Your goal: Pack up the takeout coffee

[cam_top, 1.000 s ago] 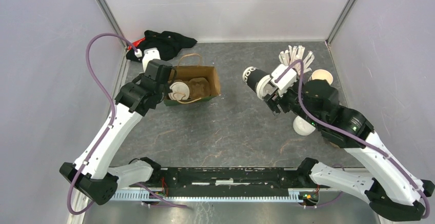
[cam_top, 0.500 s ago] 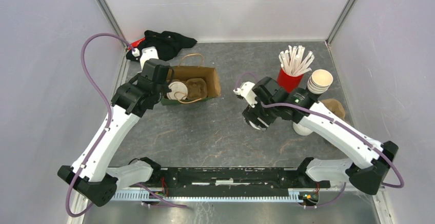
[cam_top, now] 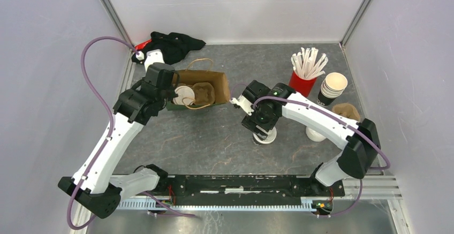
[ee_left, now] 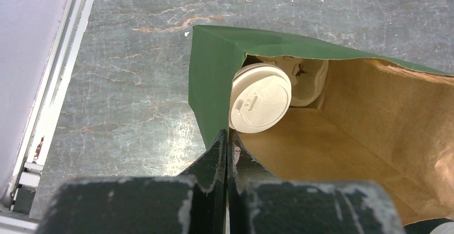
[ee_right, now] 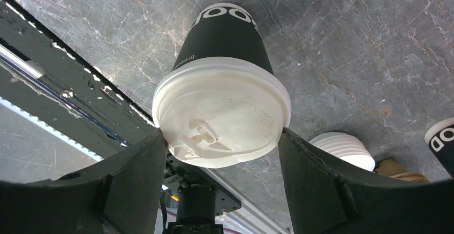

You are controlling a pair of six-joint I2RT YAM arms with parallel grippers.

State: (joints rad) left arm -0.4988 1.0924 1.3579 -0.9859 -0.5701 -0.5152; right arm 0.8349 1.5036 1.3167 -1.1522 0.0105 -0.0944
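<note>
One takeout coffee cup (ee_right: 225, 36), dark with a white lid (ee_right: 222, 119), sits between my right gripper's (ee_right: 222, 132) fingers, which press on the lid's rim from both sides. From above, that cup (cam_top: 266, 137) and right gripper (cam_top: 261, 127) are low over the table's middle. The other lidded cup (ee_left: 260, 98) stands inside the brown paper bag (ee_left: 375, 132), at its left end (cam_top: 186, 95). My left gripper (ee_left: 227, 140) is shut on the bag's green left wall (ee_left: 211, 78). In the top view it (cam_top: 172, 92) is at the bag's (cam_top: 220, 81) left rim.
A brown pulp carrier (cam_top: 206, 92) lies in the bag. At the right are a red cup of stirrers (cam_top: 302, 78), a stack of lidless cups (cam_top: 333, 87), a brown paper piece (cam_top: 347, 111) and a stack of white lids (cam_top: 315, 134). A black cloth (cam_top: 171, 44) lies at the back left.
My right arm has lowered over the table's middle, carrying the lidded cup. My left gripper has stayed on the bag's wall.
</note>
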